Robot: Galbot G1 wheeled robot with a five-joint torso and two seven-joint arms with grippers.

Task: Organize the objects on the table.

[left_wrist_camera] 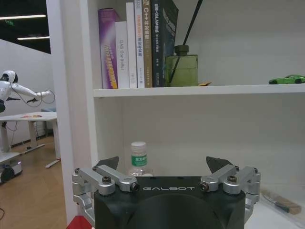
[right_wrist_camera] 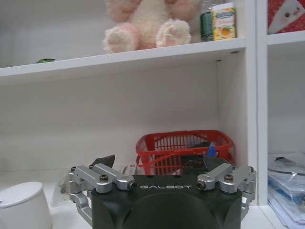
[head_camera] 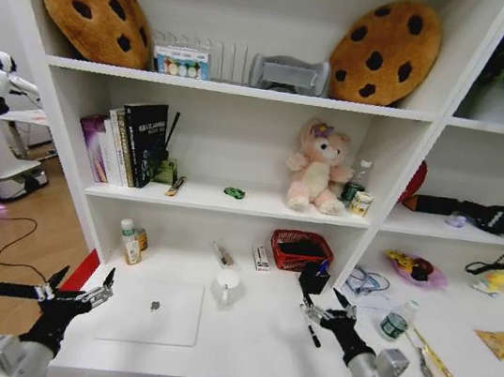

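At lower left of the head view, the left end effector (head_camera: 80,293) is hovering released beside the silver laptop (head_camera: 153,310) lying on the bench (head_camera: 258,341). At lower right, the right end effector (head_camera: 326,312) is hovering released over a black pen (head_camera: 310,330), with the clear bottle (head_camera: 396,320) sitting further right.

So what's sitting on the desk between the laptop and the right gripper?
In the head view, a black pen lies on the table between laptop and right gripper.

We cannot read the label on the small clear bottle (left_wrist_camera: 138,160), whose base sits behind the left gripper (left_wrist_camera: 167,171). The plush bear (right_wrist_camera: 145,21) is cut off above its feet. The red basket (right_wrist_camera: 183,150) has dark items in it, and the right gripper (right_wrist_camera: 160,168) covers its lower edge.
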